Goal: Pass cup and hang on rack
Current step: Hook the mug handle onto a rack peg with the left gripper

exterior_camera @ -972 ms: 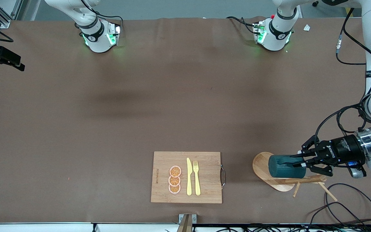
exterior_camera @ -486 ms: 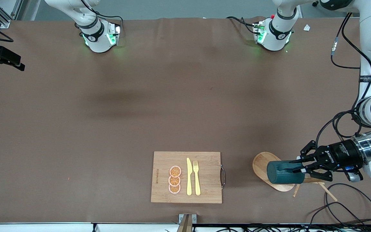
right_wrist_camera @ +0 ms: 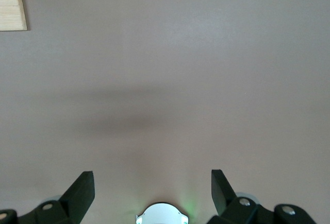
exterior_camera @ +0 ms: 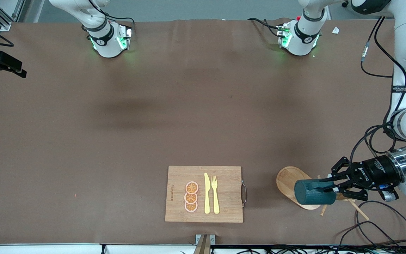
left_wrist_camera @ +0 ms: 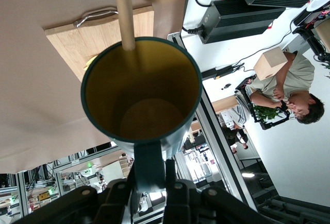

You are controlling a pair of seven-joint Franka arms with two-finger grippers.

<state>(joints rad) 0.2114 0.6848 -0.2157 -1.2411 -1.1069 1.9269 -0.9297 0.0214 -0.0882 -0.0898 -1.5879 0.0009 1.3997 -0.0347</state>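
One cup (exterior_camera: 314,196) lies sideways in the air over the one rack (exterior_camera: 289,181), its handle pinched in the closed left tool (exterior_camera: 331,187). The right tool (right_wrist_camera: 153,190) waits with fingers spread wide, empty, above bare surface (exterior_camera: 153,116). One cutting board (exterior_camera: 227,194) carries three orange slices (exterior_camera: 191,197), one knife (exterior_camera: 207,193), one fork (exterior_camera: 215,194).

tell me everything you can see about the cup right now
The cup is a small dark teal mug, mustard-yellow and empty inside, with a loop handle. It lies on its side in the air over the wooden rack, toward the left arm's end of the table. The left tool is shut on its handle. In the left wrist view a round wooden rod of the rack meets its rim; whether they touch cannot be told.
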